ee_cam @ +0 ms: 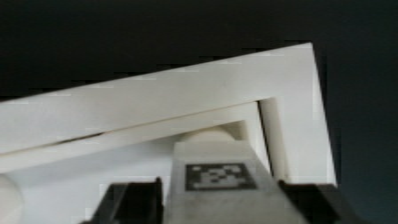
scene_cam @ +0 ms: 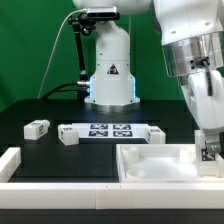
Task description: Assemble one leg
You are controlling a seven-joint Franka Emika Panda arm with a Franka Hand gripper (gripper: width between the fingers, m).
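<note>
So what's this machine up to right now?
It's a robot arm putting furniture together. Its claw is down at the corner of a big white tray-like piece, and the wrist view shows a small tagged leg sitting inside that corner between the claw's fingers. Whether it grips the leg, I can't tell. Three more small white posts lie on the black table beside the marker board.

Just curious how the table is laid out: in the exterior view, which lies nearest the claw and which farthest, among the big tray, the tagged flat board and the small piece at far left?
1. Tray, directly below the claw.
2. Marker board, middle.
3. Small white piece, far left.
</note>
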